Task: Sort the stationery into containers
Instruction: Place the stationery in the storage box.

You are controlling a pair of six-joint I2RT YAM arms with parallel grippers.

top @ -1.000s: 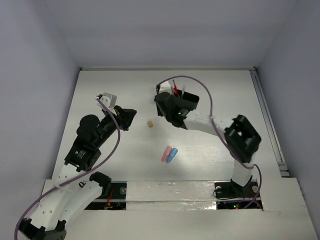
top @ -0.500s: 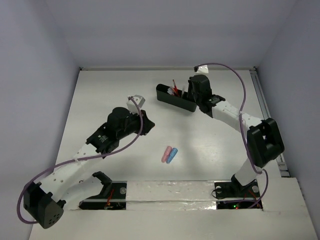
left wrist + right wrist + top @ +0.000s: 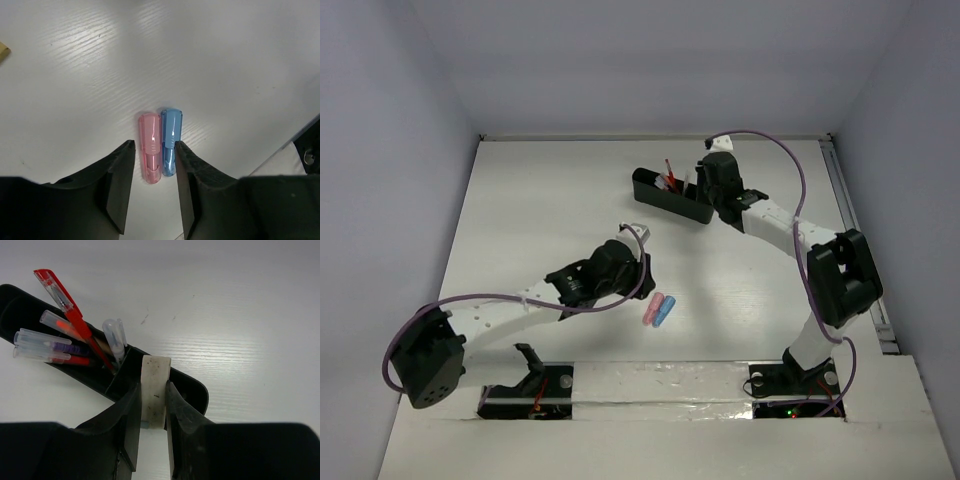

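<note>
Here, our left gripper (image 3: 153,149) stands spread at the lower centre of its view. The pink capsule (image 3: 149,137) lies between the tips, with the blue capsule (image 3: 171,127) touching it on the right. Our right gripper (image 3: 154,392) pinches a white eraser (image 3: 155,371) over the black tray's (image 3: 193,387) right end. Pens (image 3: 75,316) lie in the tray toward the upper left.

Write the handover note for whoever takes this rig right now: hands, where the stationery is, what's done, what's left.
Left hand: open, low over the pink capsule and blue capsule, which lie side by side on the table; neither is gripped.
Right hand: shut on a white eraser, at the end of the black tray.
Done: several pens are in the tray.
Left: release the eraser, then bin both capsules and the tan piece lying on the table.
</note>
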